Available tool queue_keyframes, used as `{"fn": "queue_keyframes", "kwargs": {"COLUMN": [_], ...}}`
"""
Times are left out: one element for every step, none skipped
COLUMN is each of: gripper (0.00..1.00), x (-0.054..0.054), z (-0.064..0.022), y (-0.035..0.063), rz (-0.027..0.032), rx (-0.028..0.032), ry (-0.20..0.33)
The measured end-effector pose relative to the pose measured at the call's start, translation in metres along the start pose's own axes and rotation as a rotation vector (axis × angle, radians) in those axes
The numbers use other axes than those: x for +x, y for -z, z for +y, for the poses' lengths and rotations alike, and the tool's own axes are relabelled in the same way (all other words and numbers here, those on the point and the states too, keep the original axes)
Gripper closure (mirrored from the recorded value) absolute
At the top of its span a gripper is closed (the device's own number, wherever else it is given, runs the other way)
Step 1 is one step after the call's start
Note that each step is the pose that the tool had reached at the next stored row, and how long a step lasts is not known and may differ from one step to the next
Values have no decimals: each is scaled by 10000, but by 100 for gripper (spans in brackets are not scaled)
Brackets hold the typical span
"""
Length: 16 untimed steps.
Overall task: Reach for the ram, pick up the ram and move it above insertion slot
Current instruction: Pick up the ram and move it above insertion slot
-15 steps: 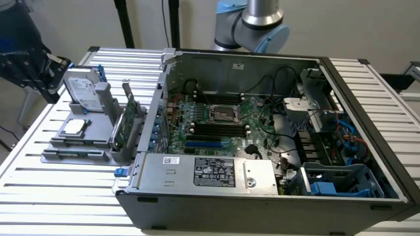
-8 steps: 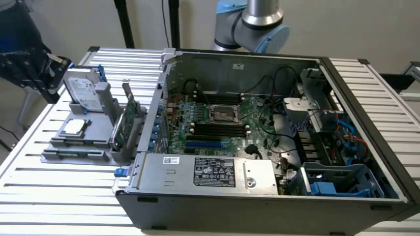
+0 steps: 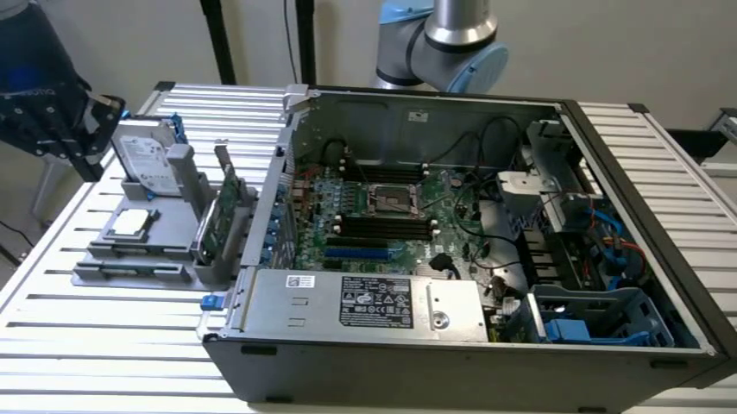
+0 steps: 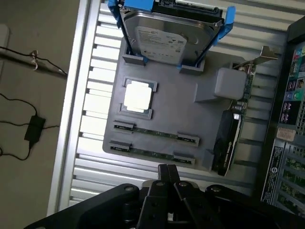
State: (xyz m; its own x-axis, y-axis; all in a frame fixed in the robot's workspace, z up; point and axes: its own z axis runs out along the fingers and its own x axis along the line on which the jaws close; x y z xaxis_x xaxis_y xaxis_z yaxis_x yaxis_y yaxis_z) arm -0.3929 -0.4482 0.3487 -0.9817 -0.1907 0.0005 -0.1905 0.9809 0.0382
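You've got the case (image 3: 461, 379) on the table (image 3: 116, 328), with the holder (image 3: 116, 276) beside it on the exterior view's left. On the holder: hard drive (image 3: 148, 155) upright at the far end, chip (image 3: 130, 222) flat mid-holder, two ram sticks (image 4: 155, 132) side by side at the near end, expansion card (image 3: 224, 216) upright along the case side. Motherboard (image 3: 450, 194) lies in the case, memory slots (image 3: 386, 228) just in front of its socket (image 3: 395, 200).

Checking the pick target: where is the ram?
In the wrist view, the ram lies in the grey tray, beside a twin stick, nearest the shut gripper.
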Motion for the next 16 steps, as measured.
{"fn": "queue_keyframes", "kwargs": {"gripper": [89,89,89,89,89,89,89,89,89,89,89,89,89,89,89,89], "x": [0,0,0,0,0,0,0,0,0,0,0,0,0,0,0,0], "z": [0,0,0,0,0,0,0,0,0,0,0,0,0,0,0,0], "y": [0,0,0,0,0,0,0,0,0,0,0,0,0,0,0,0], "rz": [8,14,21,28,36,42,49,57,63,70,77,84,91,98,105,112], "rx": [0,0,0,0,0,0,1,1,1,1,1,1,1,1,1,1], "ry": [196,375,556,734,921,1099,1279,1460,1639,1824,2003,2184,2374,2553,2734,2913]}}
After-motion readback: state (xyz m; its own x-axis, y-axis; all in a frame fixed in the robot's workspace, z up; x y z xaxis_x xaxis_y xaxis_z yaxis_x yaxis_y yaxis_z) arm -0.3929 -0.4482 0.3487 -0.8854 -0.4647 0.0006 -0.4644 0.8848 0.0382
